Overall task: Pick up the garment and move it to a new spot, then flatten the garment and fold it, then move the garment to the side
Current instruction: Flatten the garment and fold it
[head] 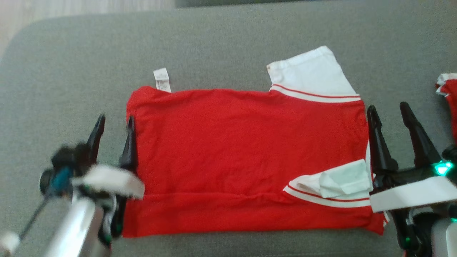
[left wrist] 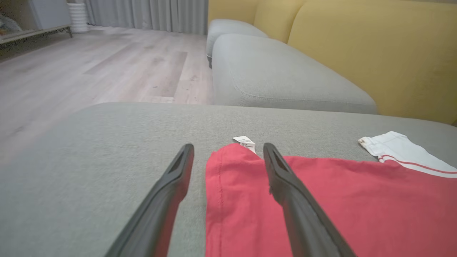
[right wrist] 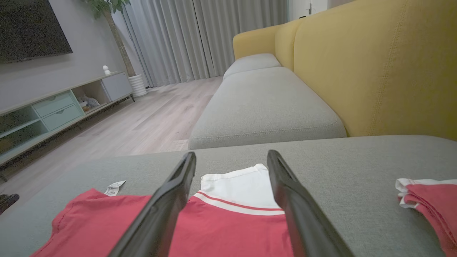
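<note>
A red garment (head: pixel 232 153) with white sleeves lies spread and partly folded on the grey cushion (head: pixel 221 46). One white sleeve (head: pixel 314 73) sticks out at its far right, and another is folded onto the red cloth near the right edge. A white label (head: pixel 162 80) pokes out at the far left corner. My left gripper (head: pixel 114 123) stands open at the garment's left edge, one finger over the hem (left wrist: pixel 214 200). My right gripper (head: pixel 389 109) stands open at the garment's right edge (right wrist: pixel 228 221), holding nothing.
A second red-and-white garment (head: pixel 448 96) lies bunched at the cushion's right edge, close to my right gripper. A yellow sofa back (right wrist: pixel 375 71) rises behind more grey cushions (right wrist: pixel 264 103). Wooden floor (left wrist: pixel 89 71) lies past the cushion's far left edge.
</note>
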